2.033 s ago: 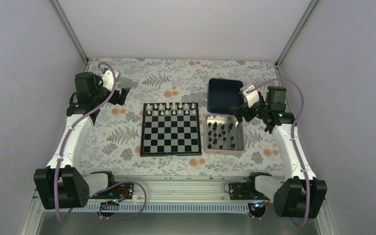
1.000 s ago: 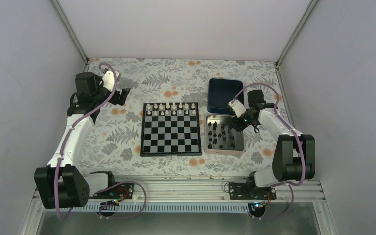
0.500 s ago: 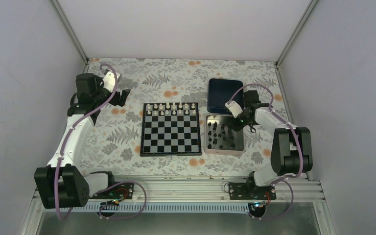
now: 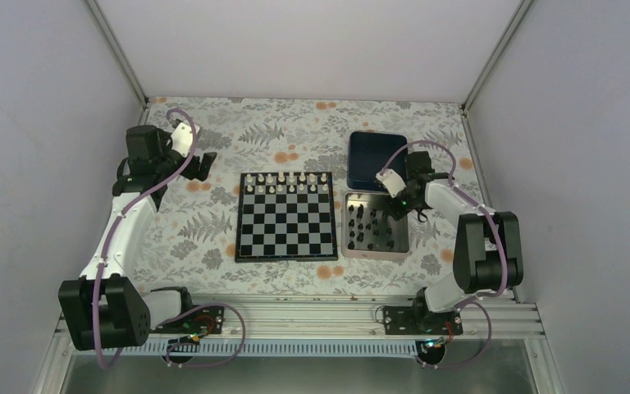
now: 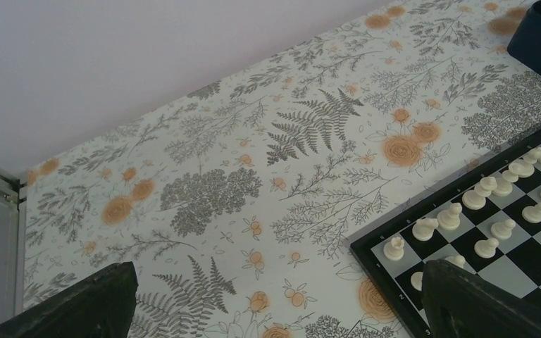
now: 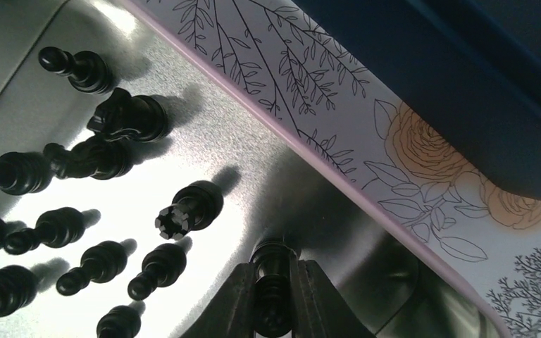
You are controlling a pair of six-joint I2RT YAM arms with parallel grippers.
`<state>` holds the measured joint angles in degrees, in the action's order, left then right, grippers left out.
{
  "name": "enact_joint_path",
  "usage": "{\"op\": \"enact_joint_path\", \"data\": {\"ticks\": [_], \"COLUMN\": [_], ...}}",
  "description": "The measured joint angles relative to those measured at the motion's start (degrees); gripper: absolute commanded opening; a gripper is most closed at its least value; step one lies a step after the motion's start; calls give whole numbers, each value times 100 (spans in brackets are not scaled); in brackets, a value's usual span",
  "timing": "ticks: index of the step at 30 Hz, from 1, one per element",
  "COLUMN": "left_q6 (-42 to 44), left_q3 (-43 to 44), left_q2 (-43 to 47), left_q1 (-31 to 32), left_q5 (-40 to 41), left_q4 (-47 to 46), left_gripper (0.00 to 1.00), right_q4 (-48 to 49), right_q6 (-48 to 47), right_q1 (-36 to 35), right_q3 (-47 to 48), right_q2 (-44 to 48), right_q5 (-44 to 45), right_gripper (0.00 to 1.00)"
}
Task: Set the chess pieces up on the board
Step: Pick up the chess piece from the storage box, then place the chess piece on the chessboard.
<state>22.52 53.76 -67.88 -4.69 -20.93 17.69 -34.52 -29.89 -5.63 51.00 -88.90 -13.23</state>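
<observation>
I had the right claw (image 6: 273,292) low in the far right corner of the silver tray (image 6: 366,271). Its two fingers were nearly together, pinching one black piece (image 6: 273,257) from either side. From the wrist view I could not tell whether its base was off the tray floor.

I judged that piece a sensible pick. It stood apart from the other chess pieces (image 4: 368,224), close to the tray wall, so the fingers had room on both sides without knocking a neighbour. The nearest one, with a notched top, was just beside the grip but not touching it. The rest stood in loose rows across the tray, to the right of the board (image 4: 285,222) and just beside it. None of them was on the board.

The white pieces (image 4: 285,182) filled the board's two far rows and every other square was bare. So I took the two near rows as the black side's home, and the short reach from tray to board suited the right arm.

The left claw (image 5: 275,310) was wide open and held nothing. It hung over the floral worktop (image 5: 253,176) by the board's far left corner, out of the right arm's path. The dark blue tray (image 4: 369,156) sat just beyond the silver one, with nothing visible in it.
</observation>
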Motion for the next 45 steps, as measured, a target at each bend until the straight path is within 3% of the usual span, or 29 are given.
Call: {"op": "enact_joint_path", "data": {"ticks": [8,15,20,23,27,32,45], "left_q6": [48,59,57,55,44,15,-31], "left_q3": [-11,-2,-2,-2,-76,-164,-459], "left_q2": [7,105,210,256,339,345,584], "left_q1": [-59,-109,-122,-146,-170,-186,-234], "left_q5": [-39,-44,-39,-31,57,166,568], "left_q4": [11,122,133,129,87,79,57], "left_gripper": [100,100,100,100,100,100,100], "right_q4": [-592,-1432,-1943,-2157,-2293,-2297,-1969], "right_q6": [20,92,-24,-116,-195,-299,-463], "right_q1": [-302,-1554,-2260,-2573,-3106,-3757,-4653], "right_q3": [361,1628,2855,3794,4146,4116,3412], "right_q2": [472,555,-28,-887,-1458,-2006,-2135], "right_q5": [162,361,-295,-837,-1023,-1027,-662], "right_gripper": [7,6,5,5,5,5,4]}}
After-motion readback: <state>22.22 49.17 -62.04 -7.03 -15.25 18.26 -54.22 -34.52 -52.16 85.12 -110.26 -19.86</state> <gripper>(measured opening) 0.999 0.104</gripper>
